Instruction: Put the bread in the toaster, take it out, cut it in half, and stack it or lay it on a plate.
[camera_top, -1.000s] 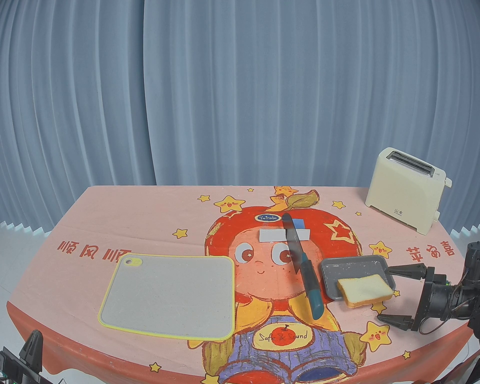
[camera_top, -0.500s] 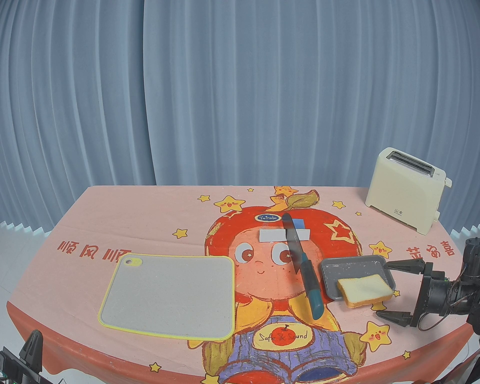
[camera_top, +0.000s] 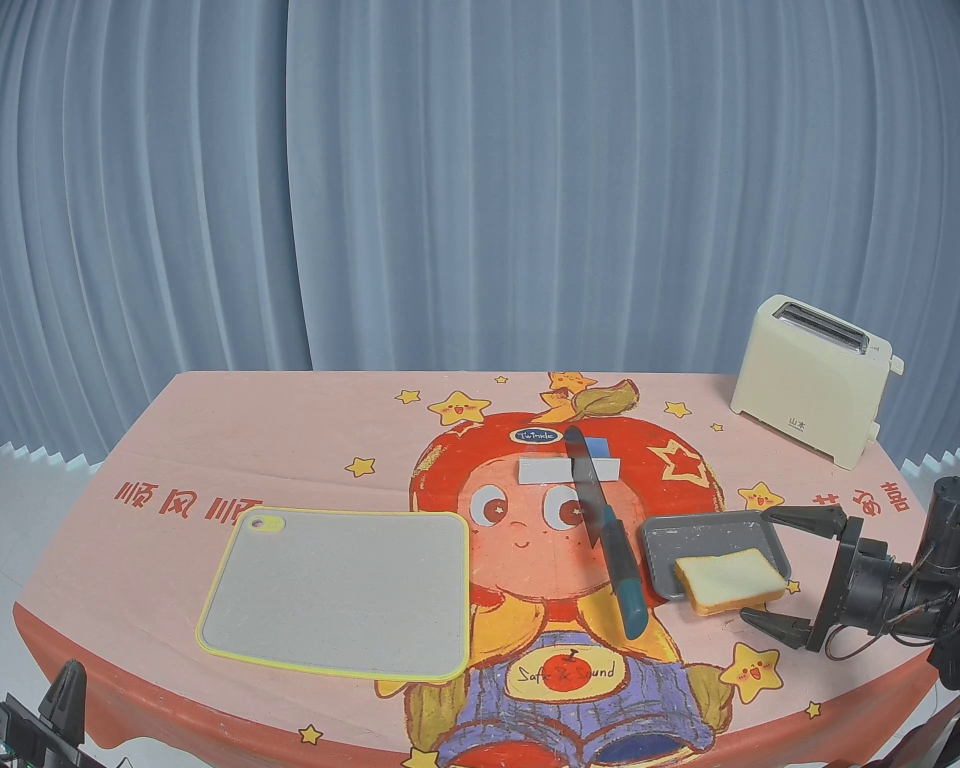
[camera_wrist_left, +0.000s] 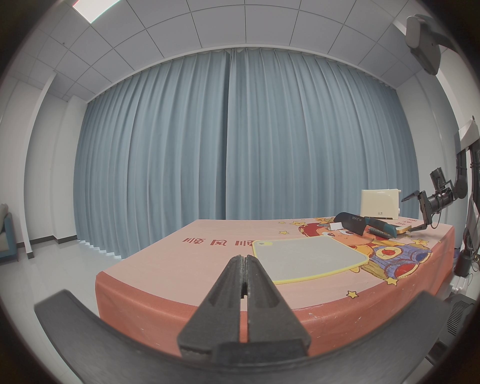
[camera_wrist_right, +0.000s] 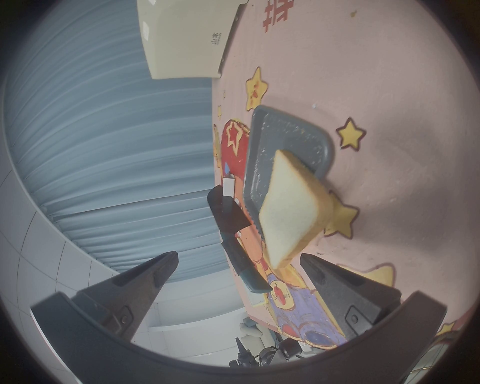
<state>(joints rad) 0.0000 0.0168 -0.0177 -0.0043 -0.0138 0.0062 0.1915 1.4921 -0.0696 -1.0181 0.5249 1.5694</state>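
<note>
Closer to the bread (camera_top: 728, 580) than a second ago, the right end effector (camera_top: 756, 567) has slid in low over the surface (camera_top: 300, 440). Its jaws are spread wide and empty, flanking the slice's right-hand end without touching it. Nothing else has shifted: the cutting board (camera_top: 340, 590) lies at the left, the toaster (camera_top: 810, 390) stands at the far right, the grey tray (camera_top: 690, 535) carries the slice overhanging its near edge, and the knife (camera_top: 605, 530) lies just beside it. The left end effector (camera_wrist_left: 245, 260) hangs pinched closed off the surface's edge. A grasp looks imminent; toasting has not begun.
</note>
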